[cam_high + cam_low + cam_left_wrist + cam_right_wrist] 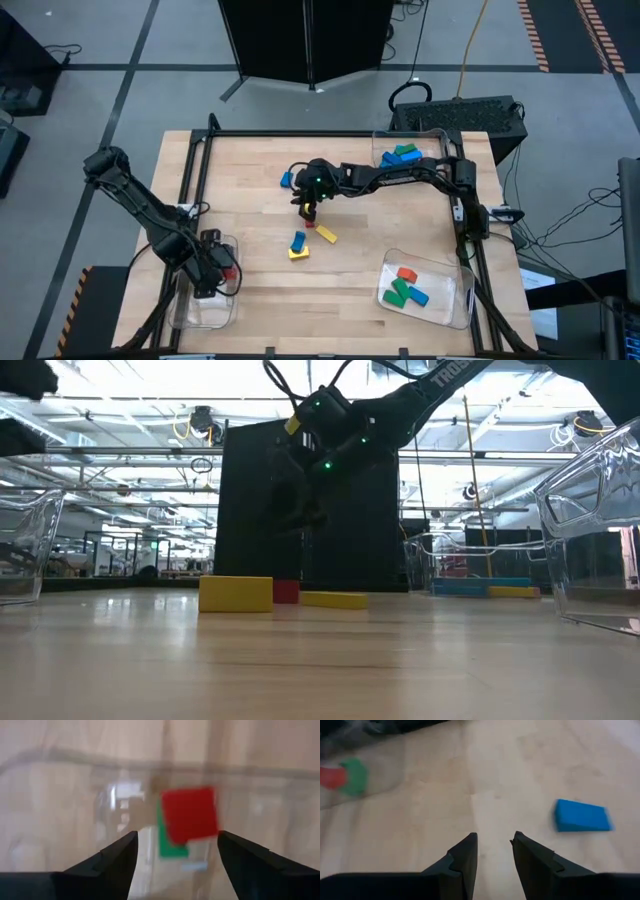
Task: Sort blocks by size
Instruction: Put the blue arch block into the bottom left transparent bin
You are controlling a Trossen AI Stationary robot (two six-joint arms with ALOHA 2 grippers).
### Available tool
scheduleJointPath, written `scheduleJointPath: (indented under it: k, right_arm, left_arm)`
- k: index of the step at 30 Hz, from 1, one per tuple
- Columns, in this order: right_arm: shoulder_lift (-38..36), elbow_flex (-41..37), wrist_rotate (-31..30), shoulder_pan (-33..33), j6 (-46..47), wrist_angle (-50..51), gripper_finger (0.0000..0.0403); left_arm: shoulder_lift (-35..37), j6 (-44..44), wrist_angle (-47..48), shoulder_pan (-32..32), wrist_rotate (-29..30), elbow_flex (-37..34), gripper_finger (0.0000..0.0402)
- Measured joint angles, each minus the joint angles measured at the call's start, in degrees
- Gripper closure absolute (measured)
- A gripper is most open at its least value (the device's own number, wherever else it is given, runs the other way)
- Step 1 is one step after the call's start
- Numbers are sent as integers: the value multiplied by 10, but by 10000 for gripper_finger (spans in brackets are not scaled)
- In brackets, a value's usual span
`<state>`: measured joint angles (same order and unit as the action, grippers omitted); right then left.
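My left gripper [222, 270] [176, 836] points down into the clear tray [190, 312] at the near left, open. Just beyond its fingertips shows a red block [190, 815] [231, 272], blurred, over a green block [172, 849]; no finger touches it. My right gripper [308, 207] [495, 842] hangs over the table's middle, narrowly open with nothing between its fingers. Near it lie a red block [311, 223] [286, 591], a yellow block [327, 235] [333, 599] and a blue block [298, 240] leaning on another yellow one [298, 253] [235, 593]. Another blue block [285, 180] [582, 816] lies farther back.
A clear tray [432, 135] at the far right holds blue and green blocks [400, 155]. Another clear tray [458, 300] at the near right holds red, green and blue blocks [405, 290]. A dark frame [300, 134] borders the table's far and side edges.
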<state>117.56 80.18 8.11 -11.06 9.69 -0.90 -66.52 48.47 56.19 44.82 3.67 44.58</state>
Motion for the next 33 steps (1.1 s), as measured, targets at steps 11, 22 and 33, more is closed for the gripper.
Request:
scheduleJointPath:
  k: [11,22,33]
  right_arm:
    - [1,0,-35,18,-125,123,284]
    - [1,0,-34,75,-145,148,284]
    - [1,0,-36,101,-99,54,284]
  left_arm:
    - [36,51,88,0,15,6,128]
    - [168,37,93,6,141,26,128]
    - [208,4,89,6,353,26,128]
